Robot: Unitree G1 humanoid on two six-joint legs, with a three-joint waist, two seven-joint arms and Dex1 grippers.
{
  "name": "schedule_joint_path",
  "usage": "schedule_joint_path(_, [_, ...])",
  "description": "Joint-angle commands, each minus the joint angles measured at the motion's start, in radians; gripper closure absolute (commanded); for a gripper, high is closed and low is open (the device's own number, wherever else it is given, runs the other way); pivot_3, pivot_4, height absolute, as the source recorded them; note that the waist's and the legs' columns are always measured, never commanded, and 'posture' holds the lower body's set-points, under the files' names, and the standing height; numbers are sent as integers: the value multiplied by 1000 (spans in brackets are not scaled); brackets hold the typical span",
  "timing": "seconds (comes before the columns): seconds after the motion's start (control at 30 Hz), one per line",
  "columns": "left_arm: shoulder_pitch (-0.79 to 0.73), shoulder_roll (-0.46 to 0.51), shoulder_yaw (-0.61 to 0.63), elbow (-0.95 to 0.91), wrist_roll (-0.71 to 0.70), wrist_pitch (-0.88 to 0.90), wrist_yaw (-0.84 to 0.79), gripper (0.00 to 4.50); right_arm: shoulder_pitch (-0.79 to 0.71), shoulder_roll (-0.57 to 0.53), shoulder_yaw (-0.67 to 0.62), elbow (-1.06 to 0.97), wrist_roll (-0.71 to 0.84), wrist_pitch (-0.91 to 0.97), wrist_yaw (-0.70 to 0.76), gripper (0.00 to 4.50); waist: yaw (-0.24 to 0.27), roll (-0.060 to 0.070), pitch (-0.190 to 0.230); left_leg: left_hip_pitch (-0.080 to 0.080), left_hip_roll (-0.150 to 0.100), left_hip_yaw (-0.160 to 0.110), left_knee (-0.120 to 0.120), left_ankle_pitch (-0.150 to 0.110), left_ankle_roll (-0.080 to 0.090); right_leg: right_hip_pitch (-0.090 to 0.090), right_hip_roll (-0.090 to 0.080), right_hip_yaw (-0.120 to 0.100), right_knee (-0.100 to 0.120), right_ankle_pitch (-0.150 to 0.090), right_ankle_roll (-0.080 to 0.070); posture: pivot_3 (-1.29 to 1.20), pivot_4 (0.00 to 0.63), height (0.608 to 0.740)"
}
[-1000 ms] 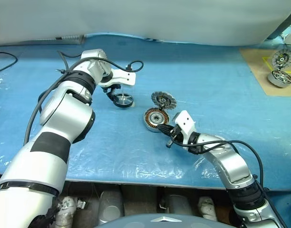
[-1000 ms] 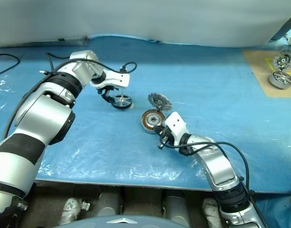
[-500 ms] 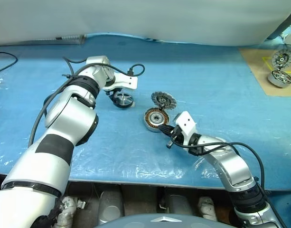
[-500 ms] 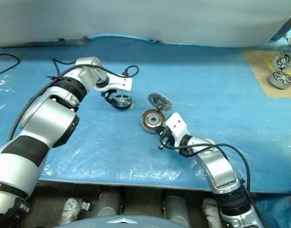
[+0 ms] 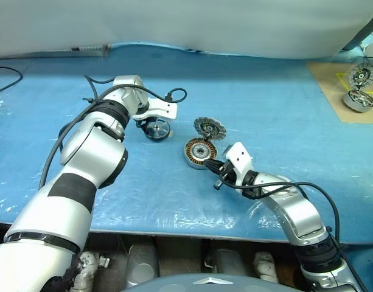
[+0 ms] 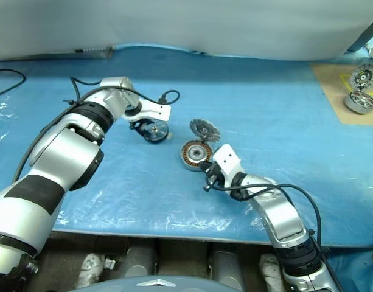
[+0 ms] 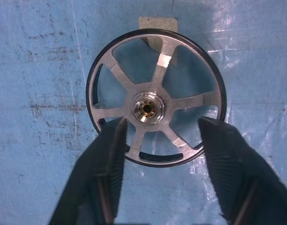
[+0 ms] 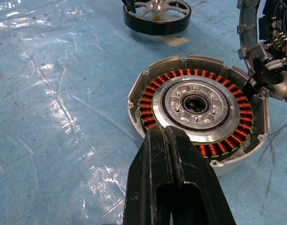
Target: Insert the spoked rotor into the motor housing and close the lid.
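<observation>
Down comes the left gripper (image 7: pixel 157 136), fingers straddling the spoked rotor (image 7: pixel 155 96) flat on the blue mat, not yet gripping; right gripper (image 8: pixel 173 140), pinched empty, braces the motor housing (image 8: pixel 199 112), lid (image 5: pixel 209 128) up.

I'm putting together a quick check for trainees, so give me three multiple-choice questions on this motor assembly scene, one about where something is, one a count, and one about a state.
1. Where is the spoked rotor?
A. Flat on the blue mat, between the left gripper's fingers
B. Seated in the motor housing
C. Held by the right gripper

2. How many silver spokes does the rotor have?
A. Three
B. Six
C. Nine

3. What state is the lid in?
A. Closed flat on the housing
B. Standing open at the rim of the motor housing
C. Lying apart on the mat

Key: 1 A, the left wrist view shows it lying on the mat between the fingers. 2 B, six spokes meet the hub. 3 B, the copper windings lie exposed.
</observation>
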Motion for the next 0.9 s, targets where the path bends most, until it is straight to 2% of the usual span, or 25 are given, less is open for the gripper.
schedule_joint_path(0.03, [-4,2,4,-5,3,-8,3,2140,1,-5,-21,-48,14,-4,-3,4500,0,0,0,0,0,0,0,0,0,0,0,0,0,0,0,0,150,740])
schedule_joint_path(0.53, [11,-1,-30,-6,41,-61,29,2140,8,-10,-25,-58,10,1,-8,4500,0,0,0,0,0,0,0,0,0,0,0,0,0,0,0,0,150,740])
schedule_joint_path(0.9, [9,-11,-29,-4,58,-84,112,2140,3,-13,-18,-52,8,-5,-9,4500,0,0,0,0,0,0,0,0,0,0,0,0,0,0,0,0,150,740])
